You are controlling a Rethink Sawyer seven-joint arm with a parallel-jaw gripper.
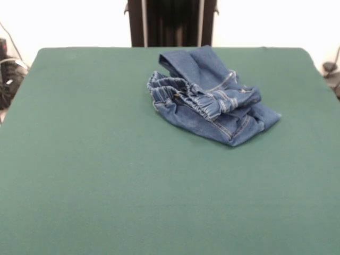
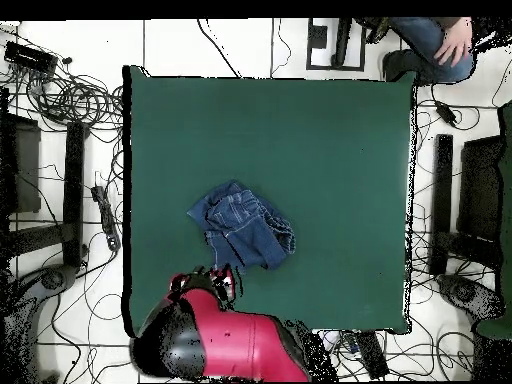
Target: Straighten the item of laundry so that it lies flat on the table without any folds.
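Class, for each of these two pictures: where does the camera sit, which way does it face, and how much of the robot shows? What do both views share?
Front view: sits across the table, looking towards the robot's side at crumpled jeans; only the dark pedestal shows.
Overhead view: hangs above, looking straight down; the red arm enters at the bottom, and a person sits top right.
Shared: the table and jeans.

We're in a robotics lab, folks: a green felt-topped desk stands on a pale tiled floor, tangled black cables sprawl along its sides, dark equipment stands flank it, a red robot arm sits at one edge, and a seated person's leg shows in the corner.
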